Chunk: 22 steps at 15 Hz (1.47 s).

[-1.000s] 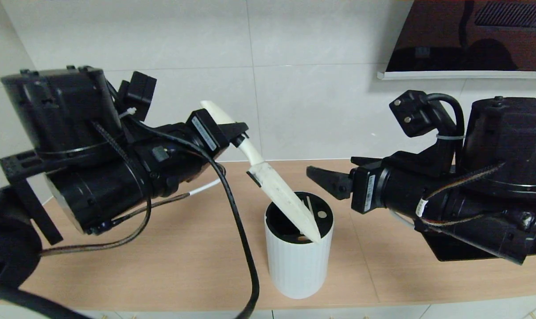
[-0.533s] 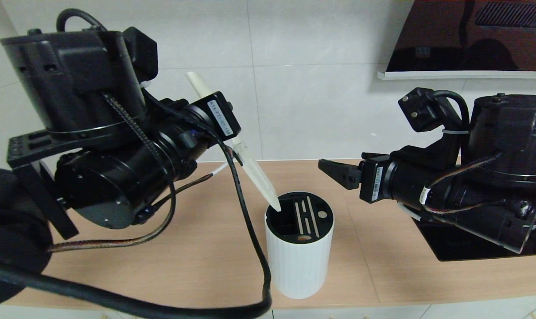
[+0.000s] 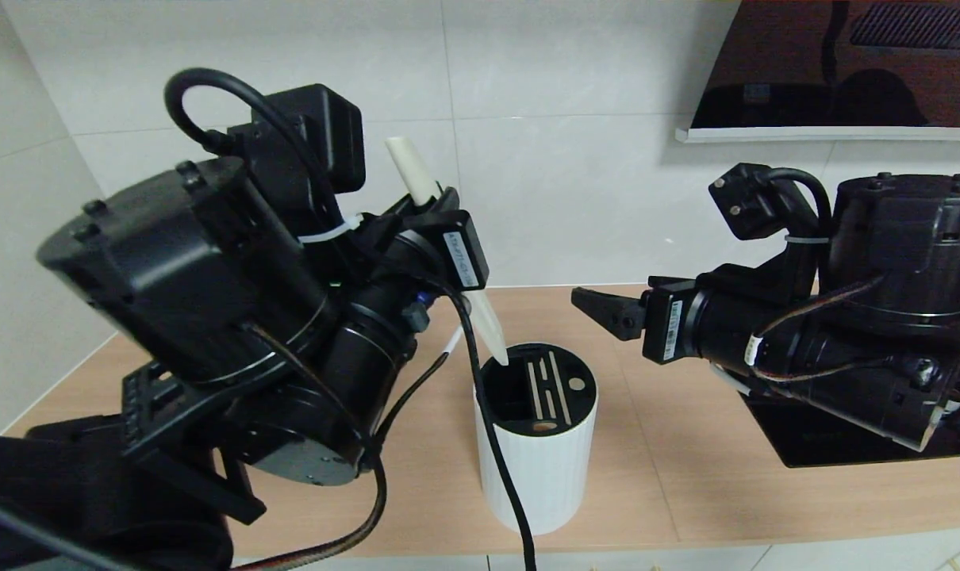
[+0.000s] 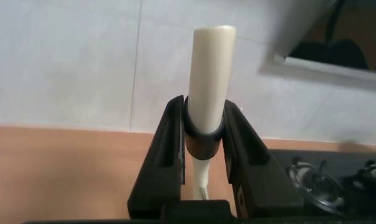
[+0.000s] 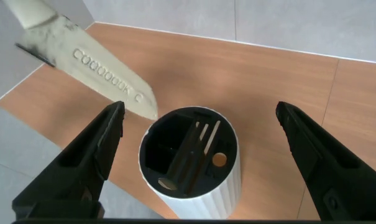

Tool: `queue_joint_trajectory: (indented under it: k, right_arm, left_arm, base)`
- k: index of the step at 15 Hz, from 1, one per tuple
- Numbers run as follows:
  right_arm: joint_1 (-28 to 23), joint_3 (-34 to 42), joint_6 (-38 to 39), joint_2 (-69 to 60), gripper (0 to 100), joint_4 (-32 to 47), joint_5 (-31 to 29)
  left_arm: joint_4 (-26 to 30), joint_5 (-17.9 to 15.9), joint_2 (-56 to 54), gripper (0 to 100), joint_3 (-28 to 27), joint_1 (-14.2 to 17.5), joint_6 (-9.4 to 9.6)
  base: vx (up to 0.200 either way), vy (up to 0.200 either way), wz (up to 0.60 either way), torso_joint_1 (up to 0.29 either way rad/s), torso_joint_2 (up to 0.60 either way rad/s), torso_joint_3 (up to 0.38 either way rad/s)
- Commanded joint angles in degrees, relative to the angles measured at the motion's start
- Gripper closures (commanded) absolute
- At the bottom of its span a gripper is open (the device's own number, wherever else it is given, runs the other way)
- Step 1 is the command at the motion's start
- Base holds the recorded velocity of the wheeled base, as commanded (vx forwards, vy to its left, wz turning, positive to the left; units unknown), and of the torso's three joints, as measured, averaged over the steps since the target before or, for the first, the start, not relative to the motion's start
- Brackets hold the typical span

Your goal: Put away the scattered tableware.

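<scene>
Pale wooden surface point(image 3: 686, 492) against a white tiled wall carries an upright white ribbed holder point(image 3: 537, 468) with a black slotted top. The left jaws clamp the cream handle of a knife point(image 3: 488, 327), whose blade slants down with its tip at the rim of the holder's top, not yet in a slot. The right jaws hang wide apart and empty beside the holder. The knife is probably light, stiff, smooth and chip-prone, so the handle is the safe place to grip.
</scene>
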Motion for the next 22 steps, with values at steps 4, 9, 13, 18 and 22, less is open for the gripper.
queue_joint_trajectory:
  k: [4,9,13,18,22]
  right_arm:
    - [-0.02,0.0,0.01,0.41,0,-0.03,-0.02]
    - [0.07,0.18,-0.07,0.32,0,-0.03,0.07]
    - [0.07,0.18,-0.07,0.49,0,-0.03,0.07]
    - [0.07,0.27,-0.07,0.76,0,-0.03,0.07]
    - [0.07,0.27,-0.16,0.93,0,-0.03,0.07]
  left_arm:
    - [-0.21,-0.04,2.09,100,1.52,-1.27,0.14]
    - [-0.39,-0.04,5.17,100,1.87,-1.45,-0.74]
    - [-0.3,-0.04,7.89,100,1.87,-1.89,-2.15]
    - [-0.21,-0.04,11.67,100,1.79,-1.98,-4.17]
    - [-0.13,-0.04,13.61,100,2.31,-2.06,-4.52]
  base:
    - [0.0,0.0,0.0,0.0,0.0,0.0]
    - [0.0,0.0,0.0,0.0,0.0,0.0]
    - [0.0,0.0,0.0,0.0,0.0,0.0]
    - [0.0,0.0,0.0,0.0,0.0,0.0]
    - [0.0,0.0,0.0,0.0,0.0,0.0]
